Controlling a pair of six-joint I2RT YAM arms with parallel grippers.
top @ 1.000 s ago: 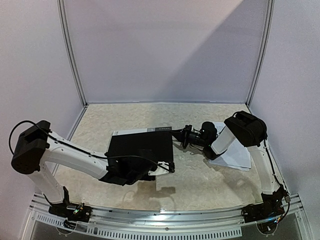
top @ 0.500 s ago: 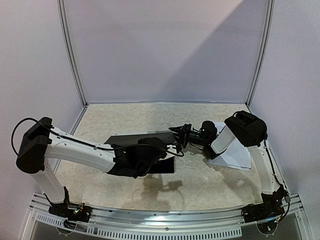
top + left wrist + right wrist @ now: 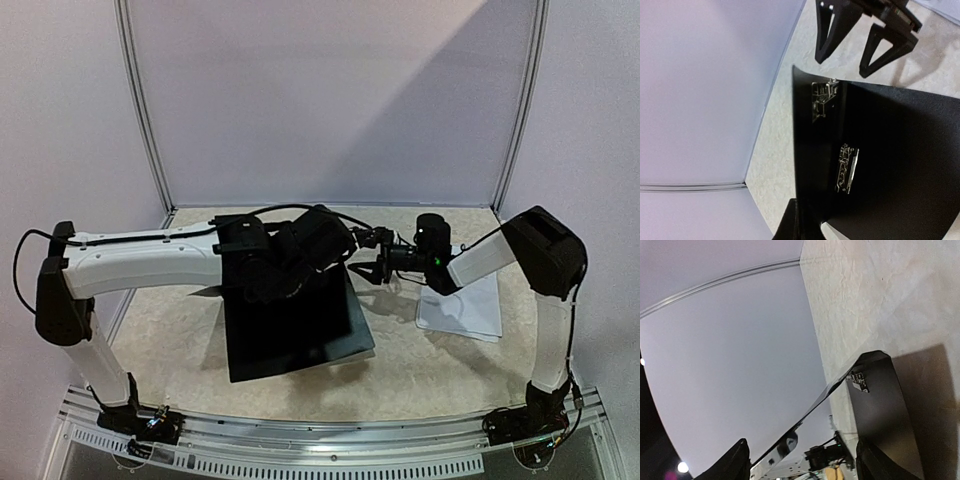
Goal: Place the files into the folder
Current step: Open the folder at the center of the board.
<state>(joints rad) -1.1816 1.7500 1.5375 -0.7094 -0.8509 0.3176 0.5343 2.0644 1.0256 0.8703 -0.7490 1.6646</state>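
The black folder (image 3: 290, 330) hangs over mid-table with its cover raised. My left gripper (image 3: 335, 258) is shut on the cover's edge; in the left wrist view its fingers (image 3: 795, 222) pinch that edge, and two metal clips (image 3: 846, 168) show inside the folder (image 3: 905, 150). My right gripper (image 3: 372, 258) stands open just beyond the folder's far right corner and touches nothing. In the right wrist view the right gripper (image 3: 802, 450) frames the thin cover edge-on, beside the folder's dark panel (image 3: 885, 410). The files (image 3: 470, 305), white sheets, lie on the table under the right arm.
Pale booth walls enclose the table on three sides, with metal posts (image 3: 140, 110) at the back corners. A metal rail (image 3: 330, 445) runs along the near edge by both arm bases. The left arm (image 3: 150, 258) spans the table's left half.
The left gripper shut on the folder's cover and swung up and away, lifting the cover open. The right gripper opened, let go of the folder and rose slightly.
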